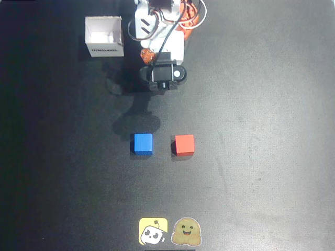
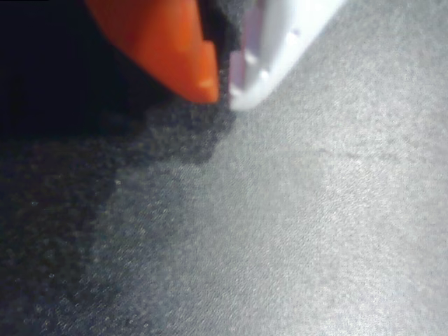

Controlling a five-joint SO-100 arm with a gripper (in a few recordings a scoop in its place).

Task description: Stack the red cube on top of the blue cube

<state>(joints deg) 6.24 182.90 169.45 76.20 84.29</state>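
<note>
In the wrist view the gripper (image 2: 224, 87) had its orange finger and white finger tips brought together with nothing between them, poised over bare dark table (image 2: 294, 231). In the overhead view the arm (image 1: 159, 31) sat folded near the middle of the table's top edge, its black wrist end pointing toward the cubes. A white cardboard box (image 1: 104, 36), open at the top, stood just left of the arm near that same edge. The blue cube (image 1: 142, 144) and the red cube (image 1: 183, 144) lay side by side near the table's centre, apart, blue on the left. Two stickers (image 1: 169, 231) sat at the middle of the bottom edge.
</note>
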